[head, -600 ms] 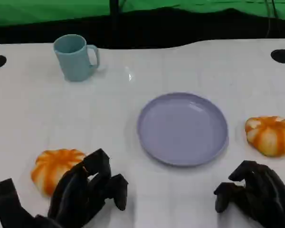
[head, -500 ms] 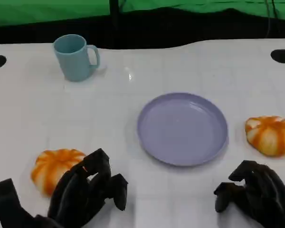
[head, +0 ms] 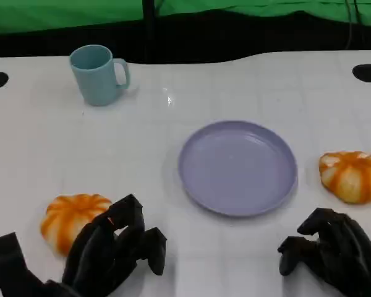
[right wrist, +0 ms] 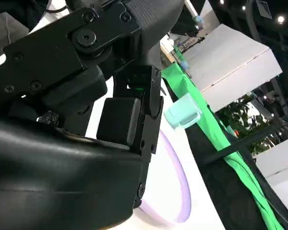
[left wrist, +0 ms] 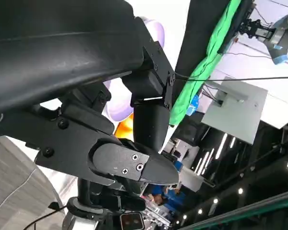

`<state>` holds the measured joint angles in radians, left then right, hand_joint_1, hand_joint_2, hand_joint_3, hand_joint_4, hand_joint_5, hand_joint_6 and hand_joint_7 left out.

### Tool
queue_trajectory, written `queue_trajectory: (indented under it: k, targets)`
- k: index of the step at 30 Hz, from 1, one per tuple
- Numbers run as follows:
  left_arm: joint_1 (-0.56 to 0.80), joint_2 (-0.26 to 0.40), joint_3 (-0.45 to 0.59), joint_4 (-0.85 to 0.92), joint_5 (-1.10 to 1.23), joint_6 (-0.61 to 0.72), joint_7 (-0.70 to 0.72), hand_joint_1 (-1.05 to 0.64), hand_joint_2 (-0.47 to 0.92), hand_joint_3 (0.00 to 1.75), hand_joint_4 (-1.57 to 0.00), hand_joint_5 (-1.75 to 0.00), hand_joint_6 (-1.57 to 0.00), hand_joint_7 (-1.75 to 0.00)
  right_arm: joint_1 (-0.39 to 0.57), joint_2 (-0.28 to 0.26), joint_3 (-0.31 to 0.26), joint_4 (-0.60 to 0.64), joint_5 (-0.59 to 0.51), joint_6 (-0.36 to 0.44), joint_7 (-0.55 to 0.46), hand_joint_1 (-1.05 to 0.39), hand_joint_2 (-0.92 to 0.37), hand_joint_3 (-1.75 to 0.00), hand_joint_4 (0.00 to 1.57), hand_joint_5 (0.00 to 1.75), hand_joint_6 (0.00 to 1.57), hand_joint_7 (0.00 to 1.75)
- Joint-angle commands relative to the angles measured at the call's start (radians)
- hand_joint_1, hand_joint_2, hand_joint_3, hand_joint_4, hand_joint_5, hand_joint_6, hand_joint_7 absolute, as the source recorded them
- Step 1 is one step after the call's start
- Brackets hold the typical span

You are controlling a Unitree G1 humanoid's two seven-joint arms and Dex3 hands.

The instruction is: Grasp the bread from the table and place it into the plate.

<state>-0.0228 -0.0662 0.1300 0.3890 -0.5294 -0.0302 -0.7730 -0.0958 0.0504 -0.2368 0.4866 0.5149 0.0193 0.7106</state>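
Your left hand point(head: 114, 250) sits curled and empty beside the near bread point(head: 71, 219), ready to grasp; right hand point(head: 331, 250) rests curled, holding nothing; plate point(head: 237, 167) waits between.

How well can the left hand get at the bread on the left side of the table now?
Probably yes. The left hand sits right beside the left bread, its fingers above the table and past the bread's right side, and nothing lies between them. The plate is empty and stands apart.
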Motion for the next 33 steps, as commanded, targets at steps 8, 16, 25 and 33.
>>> queue_trajectory:
  k: [8, 16, 25, 33]
  targets:
    - [0.011, 0.004, 0.008, -0.030, 0.011, -0.033, 0.007, -0.72, 0.92, 0.12, -0.92, -1.75, -0.72, -1.60, -0.002, -0.011, 0.000, -0.012, -0.001, -0.005, -0.005, -1.05, -0.77, 0.00, 1.52, 0.80, 1.57, 0.32]
    - [0.039, -0.002, -0.009, -0.083, 0.112, -0.206, 0.076, -0.74, 0.92, 0.22, -0.65, -1.74, -0.67, -1.19, -0.005, -0.012, -0.003, -0.005, 0.004, -0.007, 0.009, -1.04, -0.78, 0.00, 1.52, 0.79, 1.57, 0.30]
    - [0.040, 0.035, -0.026, -0.126, 0.159, -0.258, 0.111, -0.66, 0.92, 0.18, -0.54, -1.65, -0.62, -0.89, 0.001, -0.012, -0.001, -0.018, 0.004, 0.007, -0.001, -1.05, -0.76, 0.00, 1.53, 0.78, 1.57, 0.32]
    - [0.035, 0.131, -0.049, -0.187, 0.342, -0.339, 0.207, -0.70, 0.92, 0.19, -0.48, -1.45, -0.51, -0.64, -0.005, -0.012, -0.002, -0.010, 0.003, -0.008, 0.010, -1.04, -0.79, -0.01, 1.53, 0.79, 1.57, 0.32]
